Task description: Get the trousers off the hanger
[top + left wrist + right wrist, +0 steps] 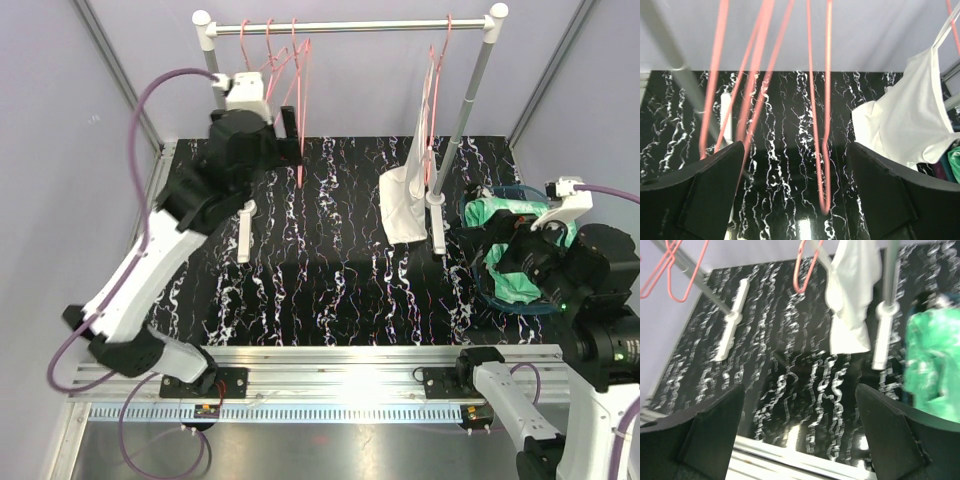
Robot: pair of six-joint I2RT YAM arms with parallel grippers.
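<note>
Left fingers [705, 190] opening wide at red hangers [756, 65]; right fingers [710, 430] being held released near green tie-dye trousers [930, 360]

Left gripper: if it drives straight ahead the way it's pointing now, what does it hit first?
Probably the empty pink hangers: one loop hangs between the fingers of the open left gripper. Depth is hard to judge.

Pink hangers [292, 60]; white hung garment [405, 200]; table [330, 270] black, white-marbled; trousers [497, 214] green-white tie-dye
</note>
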